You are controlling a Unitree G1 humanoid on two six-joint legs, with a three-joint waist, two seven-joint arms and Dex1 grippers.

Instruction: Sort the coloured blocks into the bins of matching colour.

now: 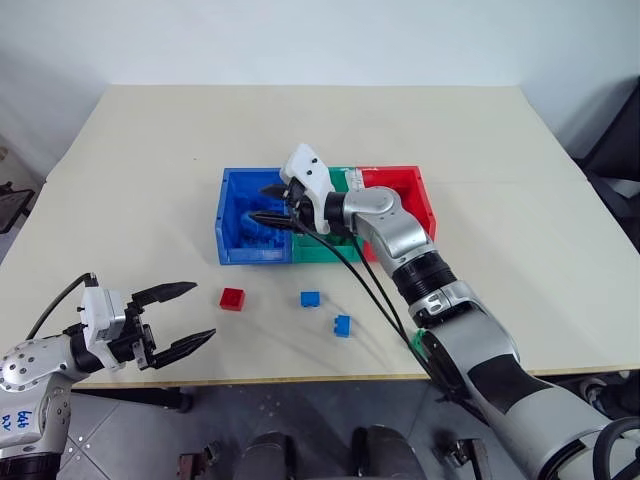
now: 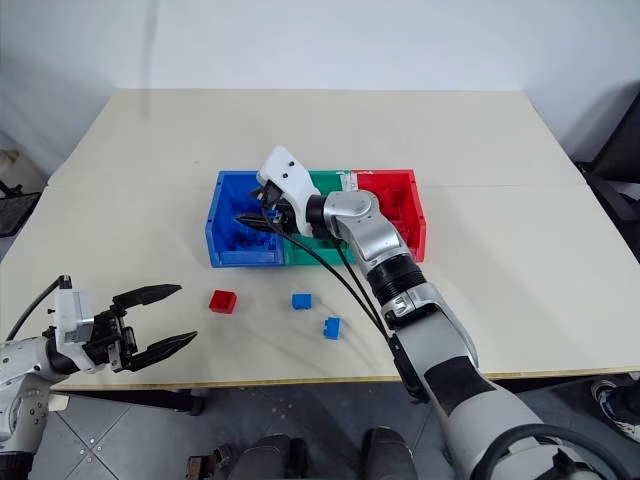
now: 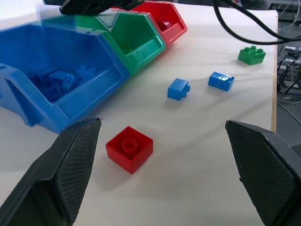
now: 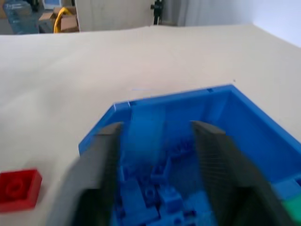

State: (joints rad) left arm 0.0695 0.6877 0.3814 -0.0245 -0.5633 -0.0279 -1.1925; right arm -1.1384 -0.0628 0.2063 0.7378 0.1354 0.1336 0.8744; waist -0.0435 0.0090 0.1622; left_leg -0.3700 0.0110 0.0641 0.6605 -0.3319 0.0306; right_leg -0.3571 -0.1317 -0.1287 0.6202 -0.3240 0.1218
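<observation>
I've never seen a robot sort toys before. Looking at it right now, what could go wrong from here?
A blue block looks to be dropping between the right gripper fingers over the blue bin; it might bounce out. The red block and two blue blocks lie near the table's front edge, so a clumsy nudge might knock them off. The open left gripper hangs beside them.

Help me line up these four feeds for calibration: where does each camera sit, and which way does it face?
Left eye and right eye views: on the head, looking forward and down at the table; both arms show, the left gripper open, the right gripper over the blue bin.
Left wrist view: along its two fingers toward the red block.
Right wrist view: between its fingers into the blue bin.
Shared: the red block and blue bin appear in all four.
</observation>
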